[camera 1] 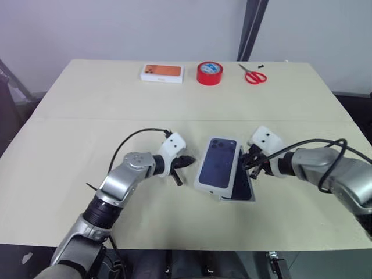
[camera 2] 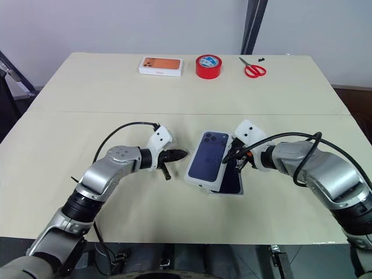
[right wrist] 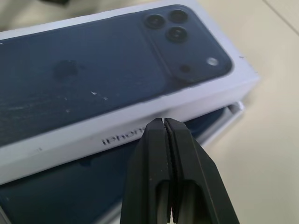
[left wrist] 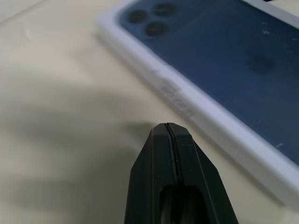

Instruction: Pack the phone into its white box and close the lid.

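With the phone already lying in the white box mid-counter, the lid is sitting askew on top, and both grippers, left and right, fingers pressed together, are flanking it, likely needing to nudge it square and press down.

The lid, a white shell whose top carries a printed dark navy phone back with a three-lens camera cluster at one corner, lies askew on the white box, covering it only partly. Beneath it, in the shallow thin-rimmed tray, the phone shows as a dark navy slab, poking out along the lid's right edge near the table's middle.
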